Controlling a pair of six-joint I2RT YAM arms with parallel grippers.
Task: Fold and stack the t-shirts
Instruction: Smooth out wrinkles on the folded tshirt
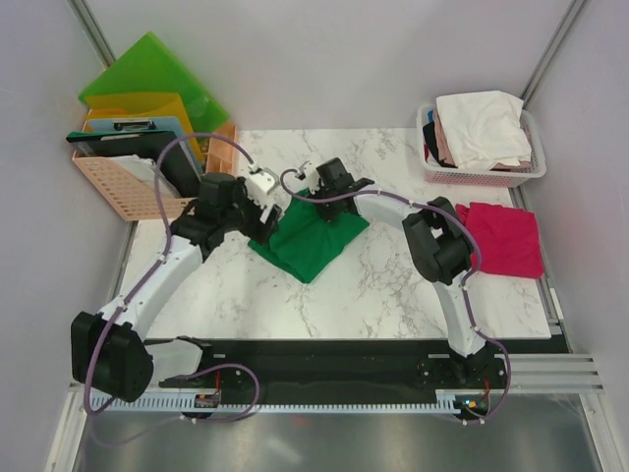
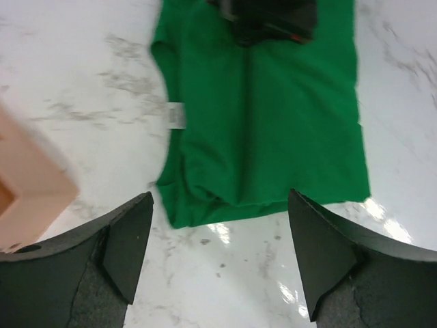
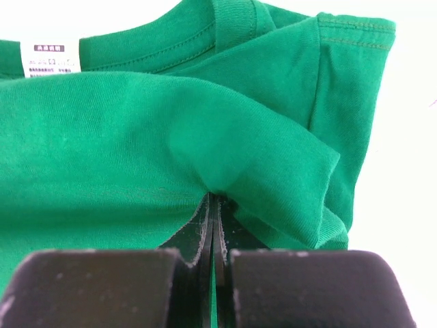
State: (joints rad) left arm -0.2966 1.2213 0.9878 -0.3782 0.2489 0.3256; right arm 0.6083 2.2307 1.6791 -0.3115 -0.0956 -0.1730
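A deep green t-shirt [image 1: 313,244] lies folded in the middle of the marble table, its white label [image 2: 175,115] by the collar. My left gripper [image 1: 265,189] hangs open just off the shirt's left edge; in the left wrist view its fingers [image 2: 133,239] stand wide apart over bare marble, with the green t-shirt [image 2: 266,123] beyond them and nothing between. My right gripper [image 3: 215,201] is shut on a pinched fold of the green t-shirt [image 3: 136,137] at its far edge and shows dark at the top of the left wrist view [image 2: 270,20]. A magenta-red t-shirt [image 1: 506,241] lies folded at the right.
A pink-and-white basket [image 1: 482,175] at the back right holds white and pale pink t-shirts [image 1: 482,126]. An orange basket [image 1: 113,182] with green and yellow folders stands at the back left, its corner close to my left gripper [image 2: 27,191].
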